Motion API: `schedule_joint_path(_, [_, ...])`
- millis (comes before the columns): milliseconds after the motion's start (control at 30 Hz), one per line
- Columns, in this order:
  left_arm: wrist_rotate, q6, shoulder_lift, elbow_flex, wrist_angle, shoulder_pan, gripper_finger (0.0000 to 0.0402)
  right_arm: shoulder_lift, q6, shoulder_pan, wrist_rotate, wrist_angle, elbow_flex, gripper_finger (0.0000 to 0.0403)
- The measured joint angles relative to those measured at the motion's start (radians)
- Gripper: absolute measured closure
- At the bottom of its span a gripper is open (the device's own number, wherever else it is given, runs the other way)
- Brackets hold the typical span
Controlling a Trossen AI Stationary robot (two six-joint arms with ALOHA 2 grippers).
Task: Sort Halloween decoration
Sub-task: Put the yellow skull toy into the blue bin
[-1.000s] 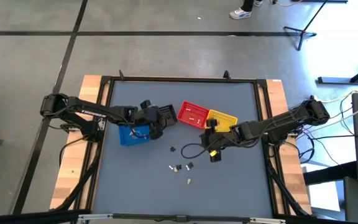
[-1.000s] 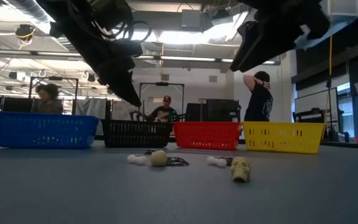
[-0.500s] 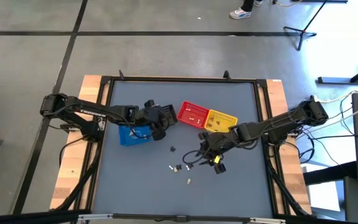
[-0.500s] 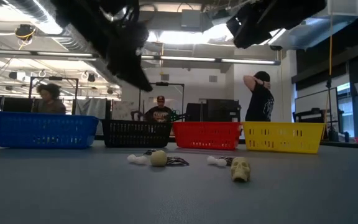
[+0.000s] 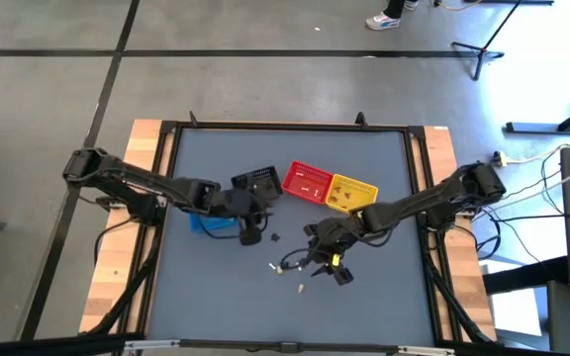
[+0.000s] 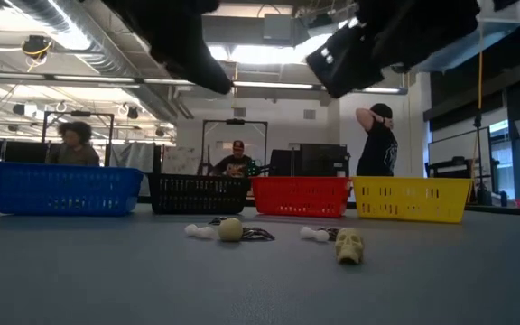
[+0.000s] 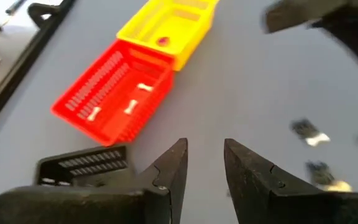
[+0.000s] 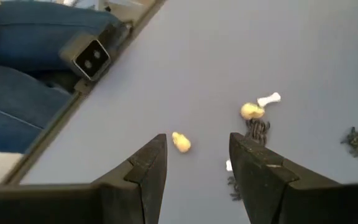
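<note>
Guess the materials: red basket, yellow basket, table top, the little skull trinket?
Red basket: moulded plastic by the look, with slotted walls and a slight sheen.
Yellow basket: same slotted plastic, glossy.
Table top: matte blue-grey sheet, maybe a rubber or vinyl mat; no glare.
Skull trinket: cream and matte, likely hard plastic or resin, though too small to be sure.

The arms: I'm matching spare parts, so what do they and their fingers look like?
Both arms are dark, slim and jointed. The left end effector and right end effector each have two black, wedge-shaped fingers. A yellow patch shows near the right arm's wrist, and a black cable loops beside it.
</note>
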Motion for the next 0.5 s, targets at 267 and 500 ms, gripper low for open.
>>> schedule_joint_path(267, [-0.036,0.000,-0.001,0.000,-0.023,-0.095,0.0304,0.092,0.000,0.000,0.000,0.081,0.000,0.0231])
schedule_joint_path(500, [-0.064,0.000,-0.001,0.000,-0.022,-0.119,0.0304,0.158,-0.003,0.000,-0.024,0.090,0.000,0.0231])
